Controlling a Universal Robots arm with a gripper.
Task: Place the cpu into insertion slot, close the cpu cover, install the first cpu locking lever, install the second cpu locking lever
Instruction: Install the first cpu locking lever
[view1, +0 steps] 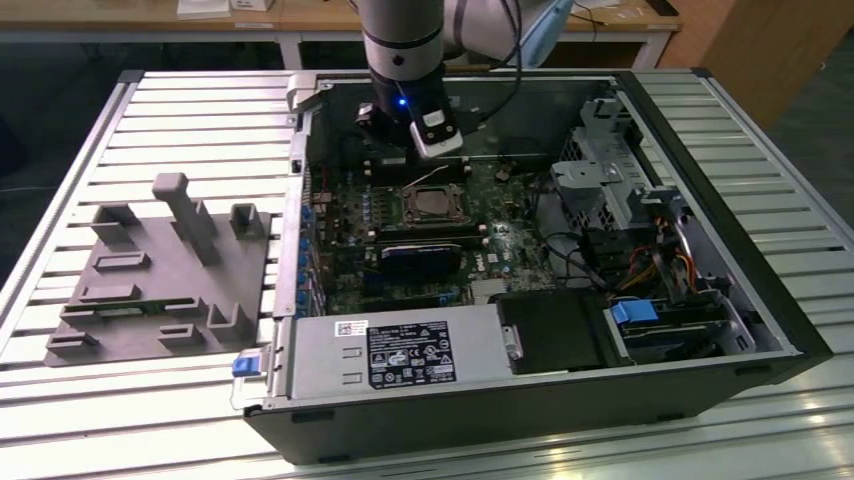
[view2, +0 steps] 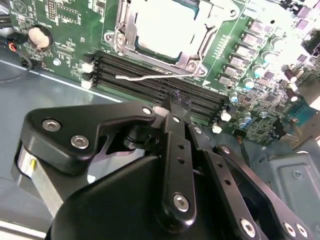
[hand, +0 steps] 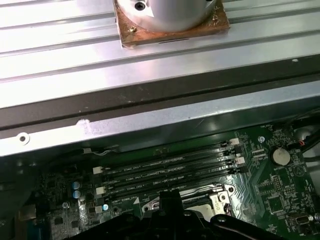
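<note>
Cpu (view2: 162, 25) under cover (view2: 124, 31), upper centre; lever (view2: 150, 76) loose; gripper (view2: 170, 107) shut on nothing; slipping off thin lever could gouge board (view2: 65, 30).

Exterior high, far; wrist views share memory slots (view2: 150, 82) (hand: 170, 172).

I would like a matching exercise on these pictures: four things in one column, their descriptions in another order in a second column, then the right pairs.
1 cpu
2 memory slots
3 coin battery
4 grey fixture

A round, silvery, on the green board
B outside the computer case, on the slatted table
C long, black, in parallel rows
D square, framed by the cpu cover

Pairs: 1-D, 2-C, 3-A, 4-B
</note>
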